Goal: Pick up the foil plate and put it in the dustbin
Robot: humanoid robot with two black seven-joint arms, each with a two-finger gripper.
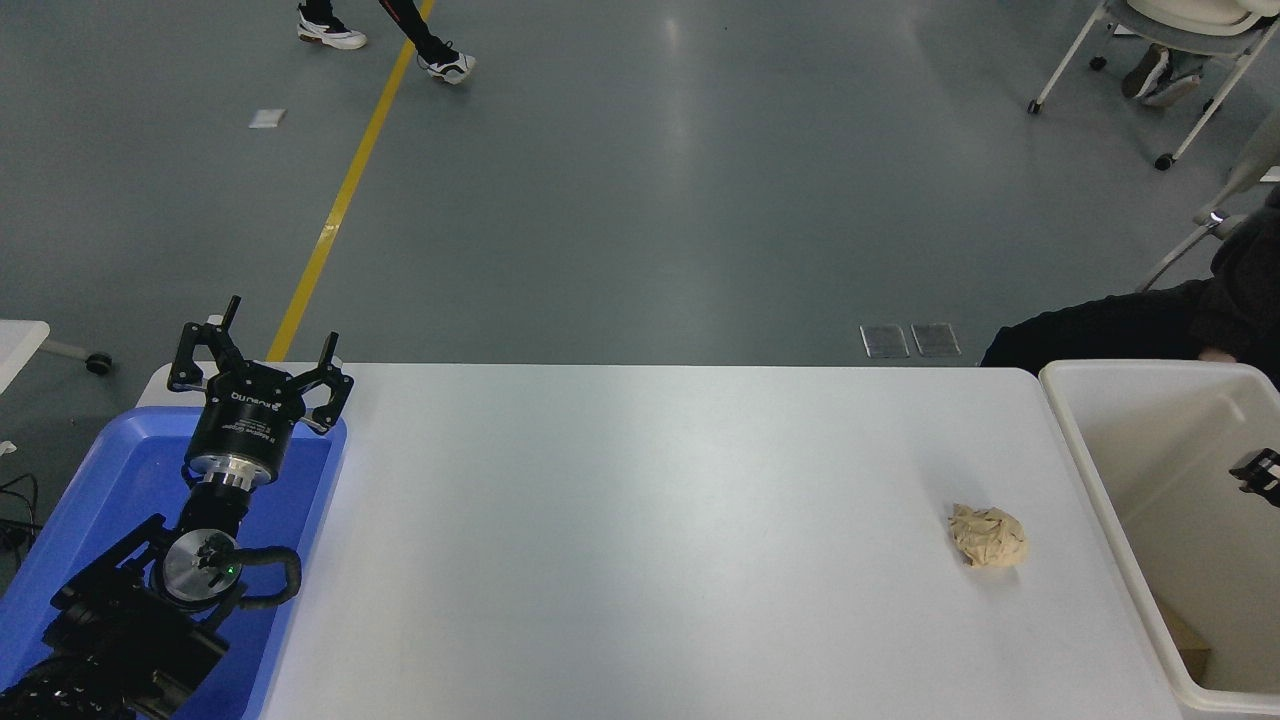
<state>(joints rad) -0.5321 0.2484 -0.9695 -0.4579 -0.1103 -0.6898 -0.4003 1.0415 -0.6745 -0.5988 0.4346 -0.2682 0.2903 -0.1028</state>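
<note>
The foil plate does not show in the head view; it is hidden or out of the picture. The cream-white dustbin (1100, 470) stands at the table's right end, its inside mostly bare, with a brownish scrap low in it. Only a small black tip of my right gripper (1258, 469) shows at the right edge, over the dustbin's opening. My left gripper (258, 350) is open and empty, parked at the lower left over the blue tray (110, 480).
A tan crumpled paper ball (988, 535) lies on the white table (640, 520) just left of the dustbin. A person in dark clothes (1130, 320) sits behind the dustbin at the far right. Another person's feet (445, 62) cross the floor at the top.
</note>
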